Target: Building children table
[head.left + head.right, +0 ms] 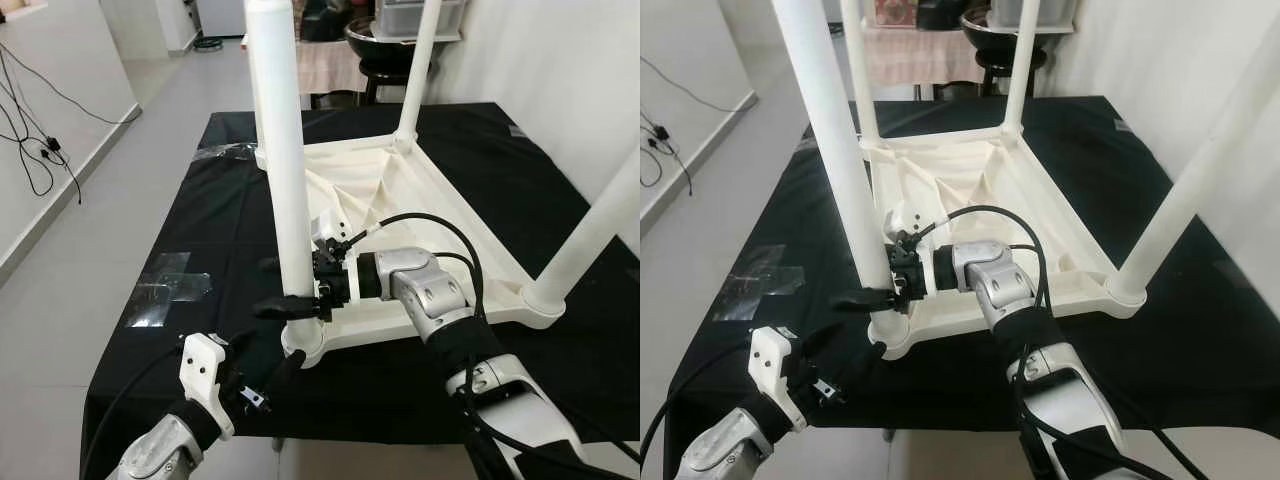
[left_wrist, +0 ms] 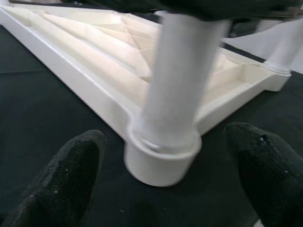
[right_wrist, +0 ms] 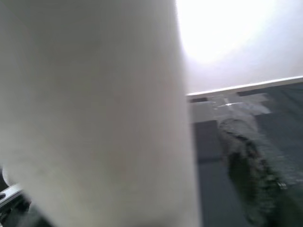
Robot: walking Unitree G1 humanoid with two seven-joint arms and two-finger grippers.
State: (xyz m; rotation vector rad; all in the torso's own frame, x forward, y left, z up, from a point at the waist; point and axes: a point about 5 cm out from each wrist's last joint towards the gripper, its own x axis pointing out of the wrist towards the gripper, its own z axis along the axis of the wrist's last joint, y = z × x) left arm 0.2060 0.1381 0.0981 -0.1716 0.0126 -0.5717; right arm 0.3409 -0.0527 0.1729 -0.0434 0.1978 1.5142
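Left end effector [image 1: 262, 372] waits spread before the near socket [image 1: 302, 340], ready to steady it; right end effector [image 1: 300, 300] is open around the leg [image 1: 285, 170] low, probably to twist it home; the upturned tabletop [image 1: 400, 220] lies on the black desk [image 1: 200, 200].

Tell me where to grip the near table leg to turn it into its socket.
Grip the near table leg low on its round shaft, just above the corner socket, coming in level from the side as the right gripper does: it stands upright, and the left gripper waits open below.
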